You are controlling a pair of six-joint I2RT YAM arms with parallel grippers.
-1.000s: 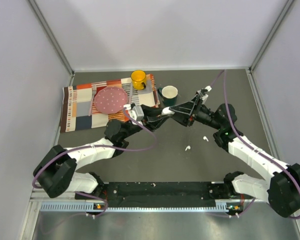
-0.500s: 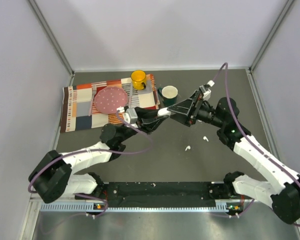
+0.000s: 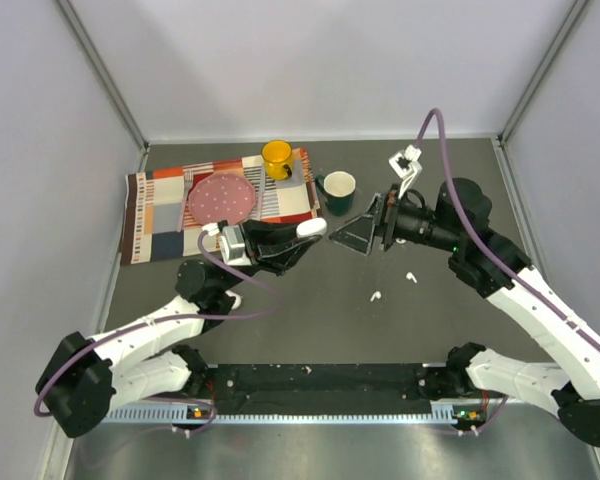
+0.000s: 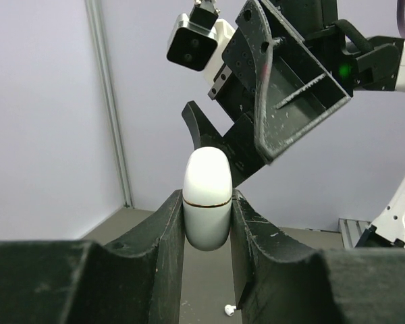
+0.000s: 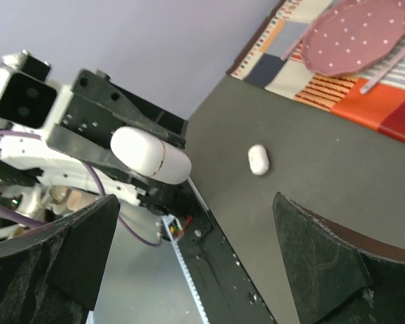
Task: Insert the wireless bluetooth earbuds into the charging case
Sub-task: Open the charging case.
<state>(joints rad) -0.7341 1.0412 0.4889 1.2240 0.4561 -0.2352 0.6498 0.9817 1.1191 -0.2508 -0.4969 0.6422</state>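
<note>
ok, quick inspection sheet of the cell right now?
Surface: dark table, patchwork cloth at far left.
Job's things: charging case, lid closed, held off the table; two earbuds loose on table.
Clutter: pink plate and yellow mug on cloth; green mug beside it.
Grippers: left gripper shut on case; right gripper open, empty, facing it.
Cables: purple cable along each arm.
Surroundings: pale walls; metal rail and floor at table's front edge.

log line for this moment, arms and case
left gripper: jaws shut on charging case, lifted, lid closed | right gripper: jaws open, apart | earbuds: both loose on table | inserted: none
</note>
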